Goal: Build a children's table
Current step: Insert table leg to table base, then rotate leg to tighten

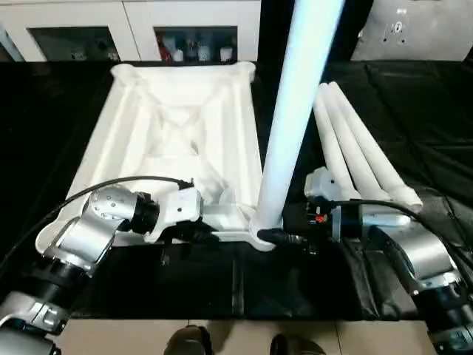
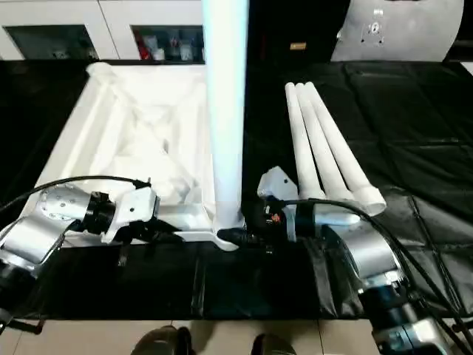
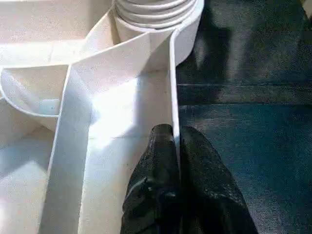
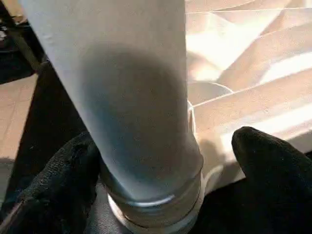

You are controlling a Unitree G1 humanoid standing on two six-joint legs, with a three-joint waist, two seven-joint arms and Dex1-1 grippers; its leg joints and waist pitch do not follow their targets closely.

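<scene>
table top [image 2: 133, 133]: you've got it upside down, ribbed side up, left half of frame on black cloth [image 2: 414, 148]
standing leg [image 2: 225, 111]: upright in the near right corner socket, centre frame
spare legs [image 2: 325, 151]: three side by side, right of centre
left gripper [image 2: 159, 233]: lower left, at the top's near rim
right gripper [image 2: 247, 238]: lower centre, at the standing leg's base
cabinet [image 2: 111, 29]: top left
</scene>
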